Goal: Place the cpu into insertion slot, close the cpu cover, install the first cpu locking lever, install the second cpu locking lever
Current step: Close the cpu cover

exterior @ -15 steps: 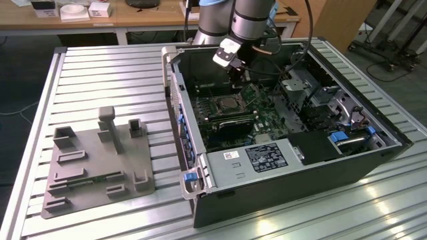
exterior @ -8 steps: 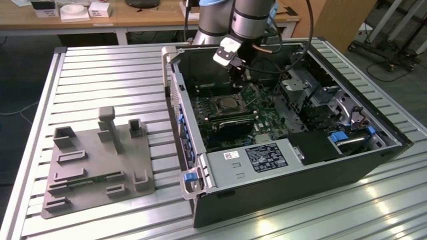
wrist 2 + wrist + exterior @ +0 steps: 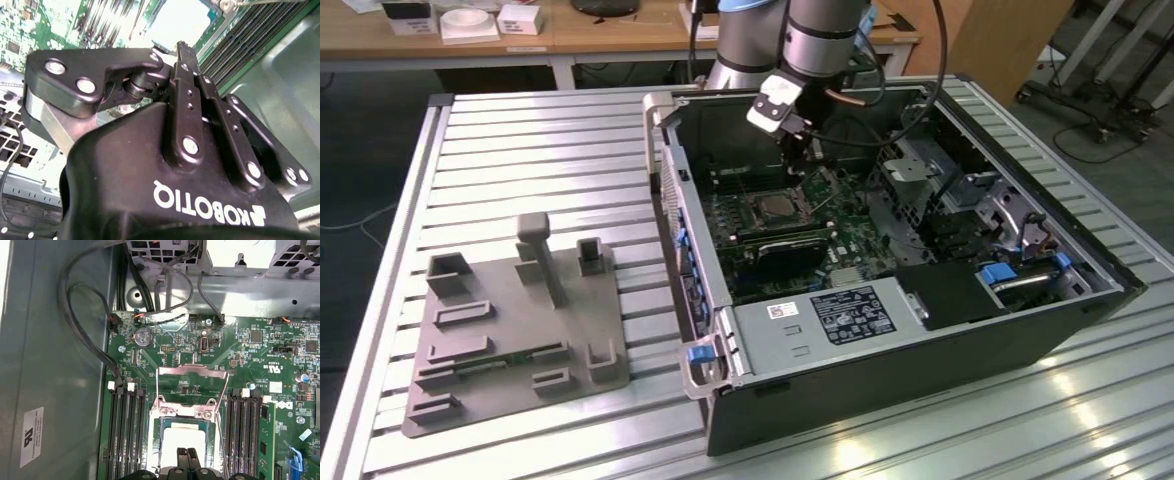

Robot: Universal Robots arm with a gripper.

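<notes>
Slatted metal table [image 3: 520, 150] bearing an open computer case [image 3: 881, 400]; inside, the cpu [image 3: 184, 440] lies flat in the insertion slot [image 3: 184, 413], its edges parallel to the long black memory slots [image 3: 127, 440]. The cpu cover [image 3: 192, 371] is hinged open, clear of the chip, pointing toward the cables [image 3: 85, 330]. The gripper [image 3: 188, 456] hangs just over the cpu's edge, jaws together, holding nothing.

Overhead light is glinting off a slatted aluminium table [image 3: 520, 140], while a wooden desk [image 3: 607, 38] is carrying white boxes [image 3: 467, 22] behind it and cables [image 3: 1091, 140] are trailing across the floor [image 3: 1134, 175].
</notes>
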